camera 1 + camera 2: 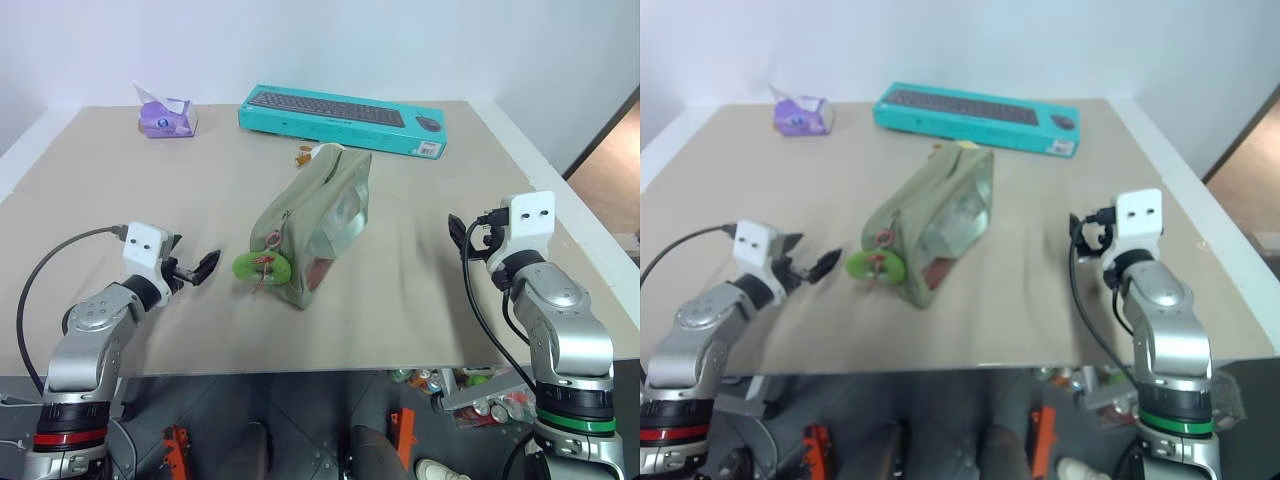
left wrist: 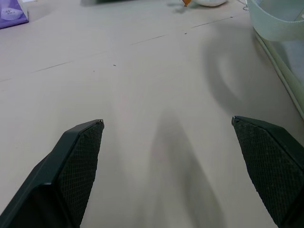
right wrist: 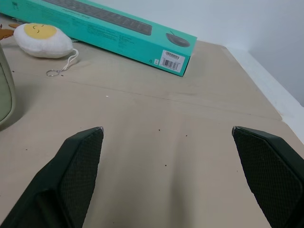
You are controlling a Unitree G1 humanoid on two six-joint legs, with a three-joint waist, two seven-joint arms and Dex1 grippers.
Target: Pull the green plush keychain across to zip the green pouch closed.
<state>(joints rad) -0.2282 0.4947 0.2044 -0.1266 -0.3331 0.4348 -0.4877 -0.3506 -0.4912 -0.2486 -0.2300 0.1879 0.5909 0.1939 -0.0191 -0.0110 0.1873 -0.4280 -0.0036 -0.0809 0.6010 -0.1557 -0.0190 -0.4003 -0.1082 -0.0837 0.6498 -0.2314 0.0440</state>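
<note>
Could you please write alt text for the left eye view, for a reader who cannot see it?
A pale sage-green fabric pouch lies mid-table with a lime-green plush keychain at its near end. The open left hand is to the left of the keychain; a teal keyboard box sits behind.

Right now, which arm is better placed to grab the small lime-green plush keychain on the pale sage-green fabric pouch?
Left, probably. The lime-green plush keychain hangs at the pouch's near end, on its left side, just beyond the open left tool. The open right tool sits across the pouch, farther off.
</note>
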